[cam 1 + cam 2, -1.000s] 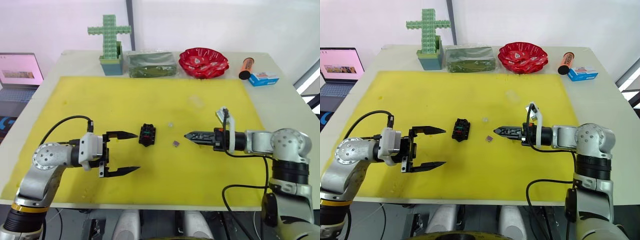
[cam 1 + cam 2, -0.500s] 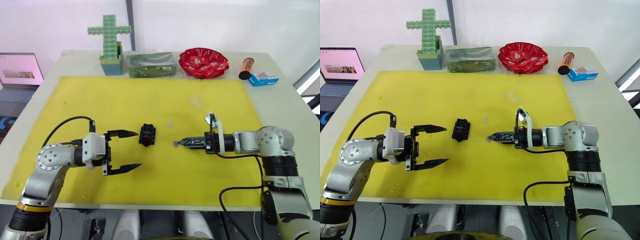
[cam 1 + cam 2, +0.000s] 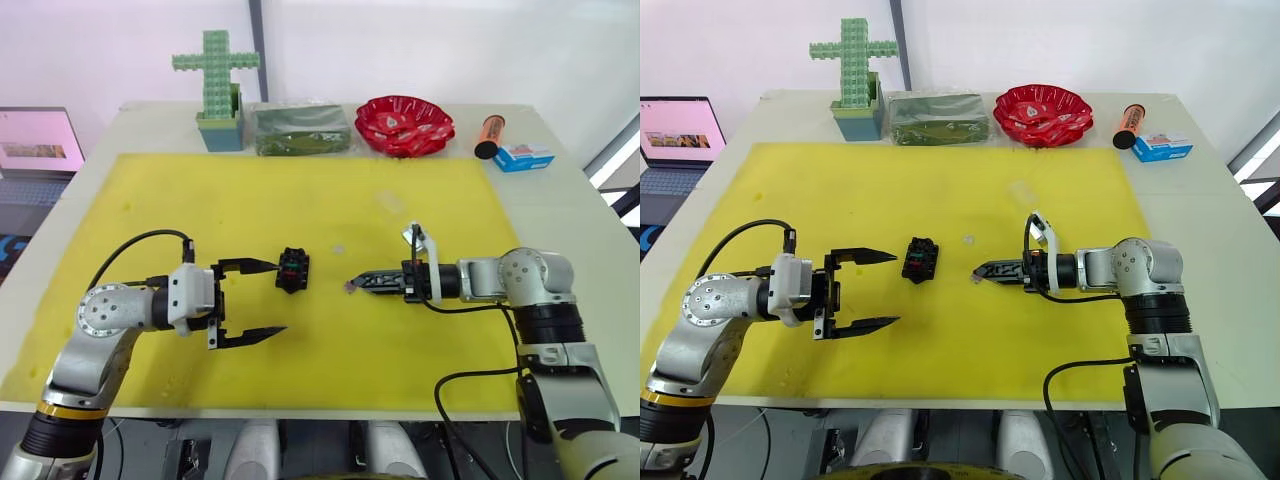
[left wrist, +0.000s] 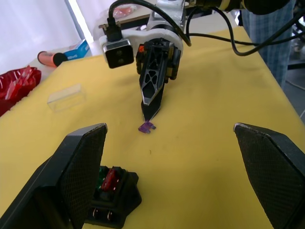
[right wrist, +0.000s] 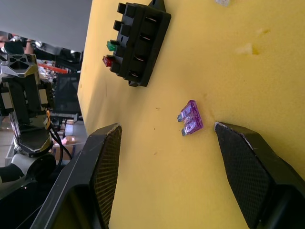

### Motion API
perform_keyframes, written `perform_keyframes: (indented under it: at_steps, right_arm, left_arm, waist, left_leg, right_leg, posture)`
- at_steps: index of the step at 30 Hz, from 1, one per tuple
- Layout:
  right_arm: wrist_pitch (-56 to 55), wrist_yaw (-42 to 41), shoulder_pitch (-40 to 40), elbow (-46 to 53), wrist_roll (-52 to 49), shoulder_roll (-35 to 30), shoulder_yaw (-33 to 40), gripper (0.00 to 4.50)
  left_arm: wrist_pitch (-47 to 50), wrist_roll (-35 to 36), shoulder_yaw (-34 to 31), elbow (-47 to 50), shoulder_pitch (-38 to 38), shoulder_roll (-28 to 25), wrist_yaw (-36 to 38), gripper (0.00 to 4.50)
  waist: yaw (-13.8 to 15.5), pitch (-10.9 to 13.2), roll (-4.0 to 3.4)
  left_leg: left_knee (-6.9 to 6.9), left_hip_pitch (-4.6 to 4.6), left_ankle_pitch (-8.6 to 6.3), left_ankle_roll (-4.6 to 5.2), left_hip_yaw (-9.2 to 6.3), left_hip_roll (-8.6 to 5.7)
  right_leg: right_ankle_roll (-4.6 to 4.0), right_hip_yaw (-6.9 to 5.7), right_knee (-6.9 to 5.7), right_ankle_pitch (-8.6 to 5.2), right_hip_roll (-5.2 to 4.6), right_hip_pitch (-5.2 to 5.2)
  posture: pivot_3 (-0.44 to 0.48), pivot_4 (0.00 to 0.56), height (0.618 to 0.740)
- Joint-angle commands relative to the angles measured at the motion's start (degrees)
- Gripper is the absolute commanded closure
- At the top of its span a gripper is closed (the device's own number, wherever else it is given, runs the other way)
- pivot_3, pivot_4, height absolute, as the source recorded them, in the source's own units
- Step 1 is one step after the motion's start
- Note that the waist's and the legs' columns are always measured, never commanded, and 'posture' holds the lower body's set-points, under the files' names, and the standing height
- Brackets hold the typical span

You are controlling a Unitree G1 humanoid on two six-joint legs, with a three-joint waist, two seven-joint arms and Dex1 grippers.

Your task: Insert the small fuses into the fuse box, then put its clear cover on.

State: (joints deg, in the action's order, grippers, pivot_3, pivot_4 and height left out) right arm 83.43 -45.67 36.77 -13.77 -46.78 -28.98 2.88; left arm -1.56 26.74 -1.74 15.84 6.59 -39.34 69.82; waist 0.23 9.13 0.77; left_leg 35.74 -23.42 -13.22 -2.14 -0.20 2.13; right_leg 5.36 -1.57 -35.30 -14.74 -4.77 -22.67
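Note:
The black fuse box (image 3: 292,270) sits mid-mat, with a red fuse (image 5: 106,61) and a green fuse (image 5: 112,46) standing in its slots. A purple fuse (image 5: 190,117) lies flat on the yellow mat to its right. My right gripper (image 3: 360,283) is open, low over the mat, and the purple fuse lies just ahead between its fingers, untouched. A pale fuse (image 3: 338,249) lies farther back. The clear cover (image 4: 66,97) rests on the mat beyond. My left gripper (image 3: 278,298) is wide open, its far finger beside the box's left end.
Along the table's back edge stand a green block cross (image 3: 216,75) in a teal holder, a green packet (image 3: 300,128), a red bowl (image 3: 405,122), an orange tube (image 3: 490,135) and a blue box (image 3: 522,157). A laptop (image 3: 35,140) sits at far left.
My right gripper has slid left across the mat until its tips reach the purple fuse. The left gripper has edged slightly toward the fuse box.

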Motion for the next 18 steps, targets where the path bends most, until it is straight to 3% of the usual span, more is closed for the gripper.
perform_keyframes:
  at_steps: [1,10,13,18]
  right_arm:
    - [-0.21,0.29,1.04,0.05,0.32,1.37,-0.07,1.25]
    - [-1.37,-0.86,0.53,0.28,1.91,1.51,-2.31,1.25]
    - [-1.68,-1.03,0.6,0.01,2.21,1.75,-2.55,1.78]
    - [-1.86,-1.2,0.75,-0.17,2.68,2.2,-2.86,1.78]
  left_arm:
    - [-0.55,0.18,0.01,0.86,0.93,-0.41,0.2,0.0]
    - [-0.03,-0.19,0.32,0.48,1.73,-0.59,-0.26,0.0]
    - [0.29,-0.24,0.33,0.72,1.61,-0.69,-0.46,0.0]
    - [0.47,-0.39,0.52,0.96,1.5,-0.64,-0.59,0.0]
  waist:
    - [-0.15,0.0,0.0]
    - [-0.94,0.0,0.0]
    - [-0.96,0.0,0.0]
    - [-0.96,0.0,0.0]
  left_leg:
    - [0.0,0.0,0.0,0.0,0.0,0.03]
    - [-0.03,0.02,-0.03,0.04,0.0,0.11]
    - [-0.02,0.04,-0.04,0.06,0.0,0.12]
    - [-0.03,0.03,-0.04,0.06,0.0,0.12]
  right_leg:
    - [0.01,0.0,0.0,0.0,0.04,0.0]
    - [0.05,-0.01,-0.1,0.03,0.1,-0.03]
    - [0.06,-0.01,-0.11,0.03,0.11,-0.03]
    - [0.06,-0.01,-0.11,0.03,0.12,-0.03]
  posture:
    - [0.0,0.15,0.74]
    - [0.0,0.15,0.74]
    - [0.0,0.15,0.74]
    - [0.0,0.15,0.74]
